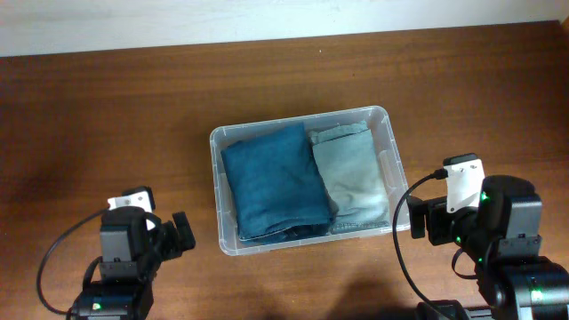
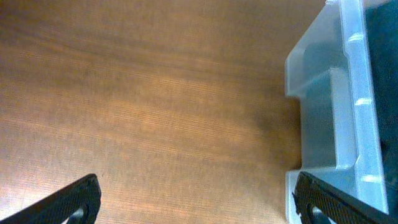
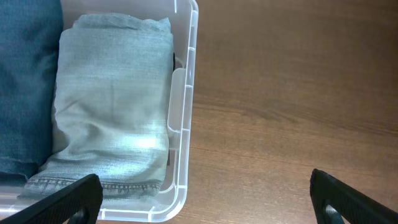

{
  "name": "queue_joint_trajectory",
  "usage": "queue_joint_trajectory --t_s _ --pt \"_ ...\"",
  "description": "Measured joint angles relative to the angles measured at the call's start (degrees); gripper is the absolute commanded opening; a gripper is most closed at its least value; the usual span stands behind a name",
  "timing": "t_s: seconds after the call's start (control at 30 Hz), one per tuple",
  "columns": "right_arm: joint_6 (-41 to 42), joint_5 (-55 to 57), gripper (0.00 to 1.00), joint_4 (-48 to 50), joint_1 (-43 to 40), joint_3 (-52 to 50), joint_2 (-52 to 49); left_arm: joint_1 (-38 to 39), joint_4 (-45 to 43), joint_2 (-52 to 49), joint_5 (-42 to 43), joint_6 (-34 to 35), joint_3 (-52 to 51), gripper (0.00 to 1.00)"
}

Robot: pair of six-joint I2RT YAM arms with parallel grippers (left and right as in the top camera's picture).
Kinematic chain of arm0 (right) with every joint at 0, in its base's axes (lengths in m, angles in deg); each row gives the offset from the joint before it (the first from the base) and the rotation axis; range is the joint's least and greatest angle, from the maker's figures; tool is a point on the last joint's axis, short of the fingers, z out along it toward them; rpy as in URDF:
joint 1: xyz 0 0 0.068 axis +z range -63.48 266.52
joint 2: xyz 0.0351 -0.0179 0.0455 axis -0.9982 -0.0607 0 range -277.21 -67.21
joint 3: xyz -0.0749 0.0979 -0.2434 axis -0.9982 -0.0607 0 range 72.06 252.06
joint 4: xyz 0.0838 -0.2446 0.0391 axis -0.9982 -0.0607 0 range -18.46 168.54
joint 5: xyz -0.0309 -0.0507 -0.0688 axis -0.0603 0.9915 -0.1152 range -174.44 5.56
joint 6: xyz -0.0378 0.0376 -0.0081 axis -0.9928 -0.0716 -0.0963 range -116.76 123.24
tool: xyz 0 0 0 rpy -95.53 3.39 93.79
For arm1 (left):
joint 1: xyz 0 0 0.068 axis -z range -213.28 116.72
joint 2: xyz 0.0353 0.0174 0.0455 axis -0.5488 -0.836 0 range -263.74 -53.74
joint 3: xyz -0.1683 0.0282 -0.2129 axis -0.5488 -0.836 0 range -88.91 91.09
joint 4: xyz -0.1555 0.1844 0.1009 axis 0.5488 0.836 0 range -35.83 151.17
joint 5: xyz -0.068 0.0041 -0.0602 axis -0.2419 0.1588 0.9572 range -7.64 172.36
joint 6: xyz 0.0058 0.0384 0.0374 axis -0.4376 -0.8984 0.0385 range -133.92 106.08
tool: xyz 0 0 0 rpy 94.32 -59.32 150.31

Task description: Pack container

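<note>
The clear plastic container [image 1: 387, 120] stands in the middle of the table. It holds a folded dark teal garment [image 1: 274, 180] on the left and a folded pale blue-grey denim garment [image 1: 354, 173] on the right. My left gripper [image 1: 182, 233] is open and empty, just left of the container's front left corner [image 2: 323, 106]. My right gripper [image 1: 414, 219] is open and empty, at the container's front right corner [image 3: 183, 124]. The right wrist view shows the pale denim garment [image 3: 112, 106] and the edge of the teal one [image 3: 25, 81].
The wooden table [image 1: 107, 116] runs to a pale wall edge at the back [image 1: 267, 18]. Black cables trail from both arms at the front.
</note>
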Motion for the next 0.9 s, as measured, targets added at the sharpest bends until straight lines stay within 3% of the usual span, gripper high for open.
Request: queue_joint_trajectory --t_s 0.43,0.6,0.9 --pt "0.0 0.0 0.99 1.9 0.0 -0.9 -1.2 0.0 2.0 0.0 0.0 0.0 0.0 0.99" --pt "-0.3 0.0 0.98 12.7 0.0 -7.1 12.0 0.0 2.0 0.0 0.0 0.0 0.0 0.99" --pt "-0.5 -1.5 0.98 30.1 0.0 -29.3 36.4 0.0 2.0 0.0 0.0 0.0 0.0 0.99"
